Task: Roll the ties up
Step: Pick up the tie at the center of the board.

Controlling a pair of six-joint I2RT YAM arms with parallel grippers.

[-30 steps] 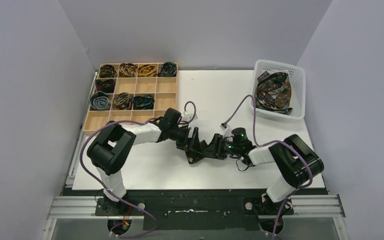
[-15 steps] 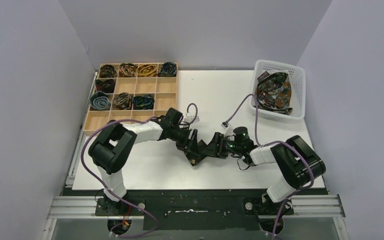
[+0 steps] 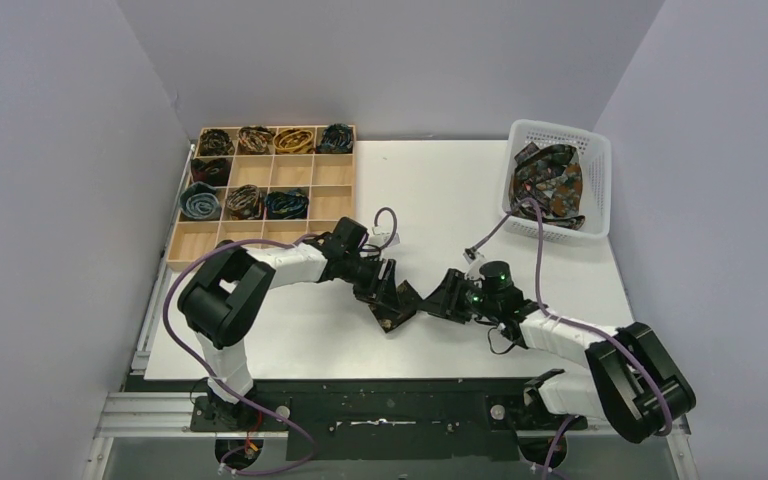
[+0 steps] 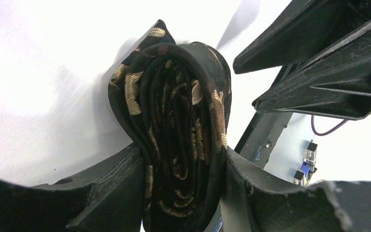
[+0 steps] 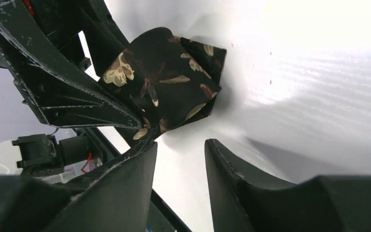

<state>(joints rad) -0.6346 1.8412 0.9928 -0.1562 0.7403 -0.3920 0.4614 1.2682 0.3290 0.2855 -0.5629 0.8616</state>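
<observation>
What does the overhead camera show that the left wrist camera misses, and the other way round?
Only overhead: the wooden tray with rolled ties in some compartments, and the white basket of loose ties. Only the left wrist: the tight spiral layers and gold leaf print of the dark tie squeezed in the left gripper. Both: that tie, the white table, and the right gripper close by, open.
</observation>
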